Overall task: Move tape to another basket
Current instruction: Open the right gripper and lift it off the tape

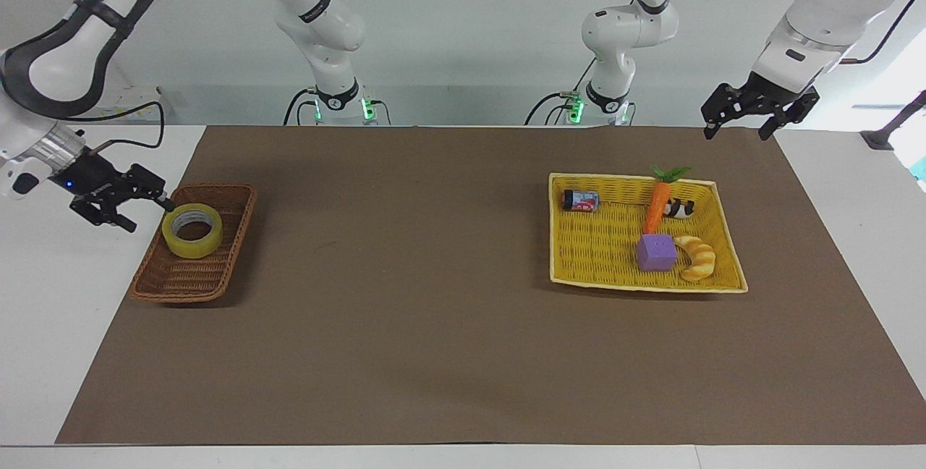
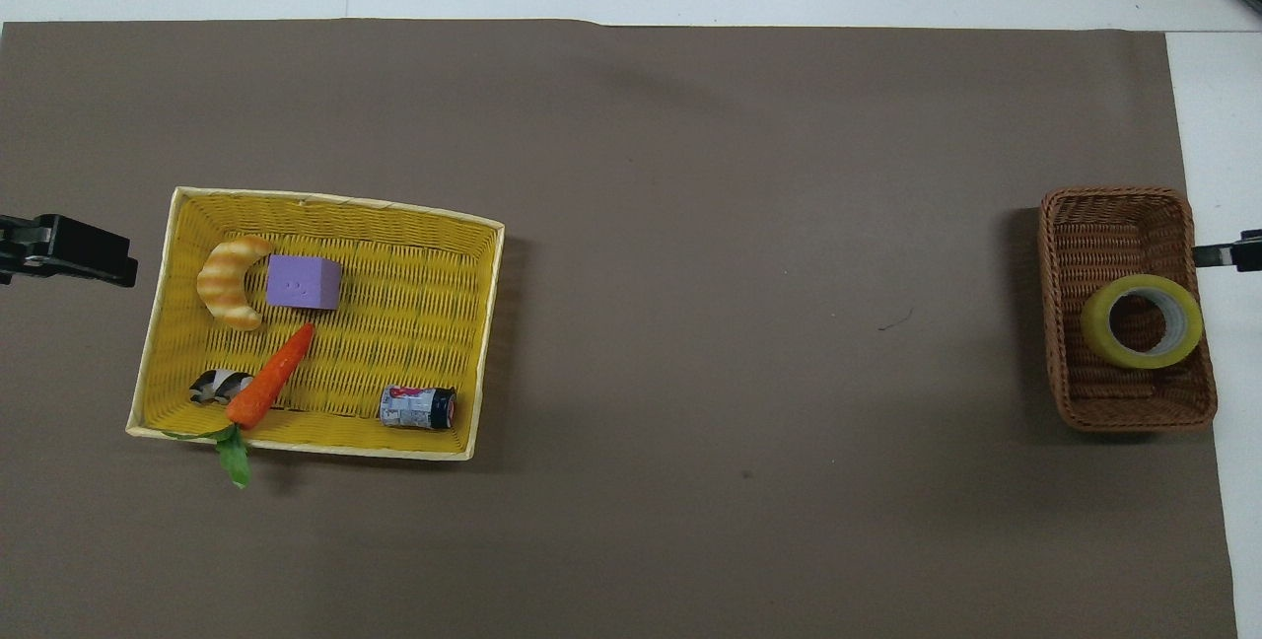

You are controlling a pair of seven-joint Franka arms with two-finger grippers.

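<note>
The yellow tape (image 1: pixel 192 229) lies slightly tilted in the dark-brown wicker basket (image 1: pixel 181 282), in the half nearer the robots. It also shows in the overhead view (image 2: pixel 1142 321), inside the basket (image 2: pixel 1109 225). My right gripper (image 1: pixel 150 216) is open and empty. It hangs just outside the basket's rim over the white table, apart from the tape; only its tip (image 2: pixel 1227 254) shows from above. My left gripper (image 1: pixel 735 134) is open and empty, raised over the table edge beside the yellow basket (image 1: pixel 629 178), and waits.
The flat yellow basket (image 2: pixel 325 207) holds a purple cube (image 2: pixel 304 282), a croissant (image 2: pixel 229 281), a carrot (image 2: pixel 271 378), a small can (image 2: pixel 418 407) and a black-and-white toy (image 2: pixel 217 386). A brown mat (image 2: pixel 739 274) covers the table between the two baskets.
</note>
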